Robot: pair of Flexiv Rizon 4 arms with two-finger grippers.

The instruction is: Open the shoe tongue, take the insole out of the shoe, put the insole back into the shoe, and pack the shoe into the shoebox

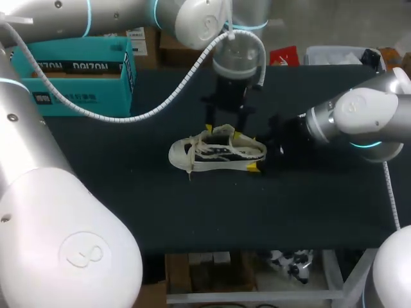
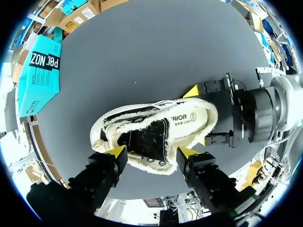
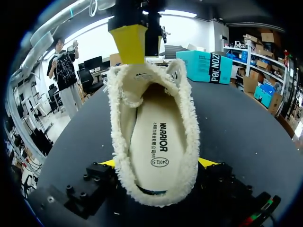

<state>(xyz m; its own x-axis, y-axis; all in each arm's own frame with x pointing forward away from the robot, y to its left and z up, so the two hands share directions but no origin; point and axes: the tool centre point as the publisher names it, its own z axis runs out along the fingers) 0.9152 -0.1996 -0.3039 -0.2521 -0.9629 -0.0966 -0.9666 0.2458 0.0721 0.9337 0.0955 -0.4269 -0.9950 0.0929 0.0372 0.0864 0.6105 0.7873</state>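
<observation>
**Sneaker** (image 1: 215, 154) — cream canvas with black side stripes and frayed edges. It stands on its sole at the middle of the dark surface (image 1: 128, 192). The toe points toward the surface's left edge and the heel toward its right edge. The upper is spread and the opening is wide.

**Insole** (image 3: 158, 137): cream, with print on it. It lies flat inside the sneaker and shows through the opening from the heel forward.

**Shoebox** (image 1: 83, 74): teal. It sits at the far left corner of the surface, well apart from the sneaker.

**Right end effector** (image 3: 158, 163): its arm comes in over the right edge of the surface. It is at the heel with a yellow tip against each side, clenched on the sneaker.

**Left end effector** (image 2: 151, 152) — comes down from the far side over the sneaker's middle. It is released, with the fingers set wide apart along the sneaker's length. The eyelet flap (image 2: 149, 160) lies between the tips. Whether either tip touches the frayed edge cannot be told.
</observation>
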